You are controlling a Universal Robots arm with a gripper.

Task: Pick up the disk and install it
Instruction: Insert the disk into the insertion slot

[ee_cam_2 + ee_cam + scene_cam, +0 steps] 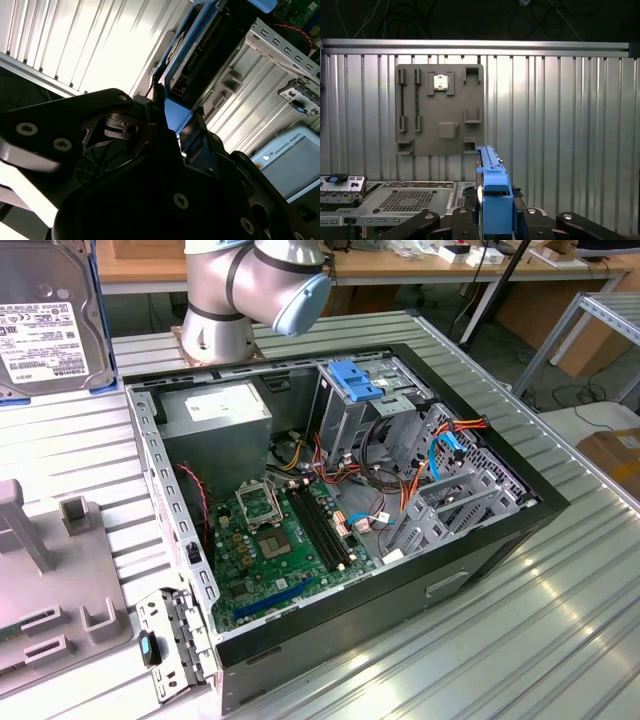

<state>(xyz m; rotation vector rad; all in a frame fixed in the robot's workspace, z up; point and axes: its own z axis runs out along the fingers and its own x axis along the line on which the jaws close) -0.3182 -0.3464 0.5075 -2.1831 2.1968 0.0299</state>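
Hand (495, 222) clamps blue-framed silver disk (45, 280), white label (40, 345).

Blue-framed, white-labelled silver-grey disk (45, 320), ribbed silvery table (560, 640), green motherboard (262, 552), apparently black computer case (480, 562).

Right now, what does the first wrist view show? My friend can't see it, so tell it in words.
The gripper holds the disk edge-on by its blue carrier. Beyond it a grey holder board with slots lies on the ribbed metal table, beside the computer case.
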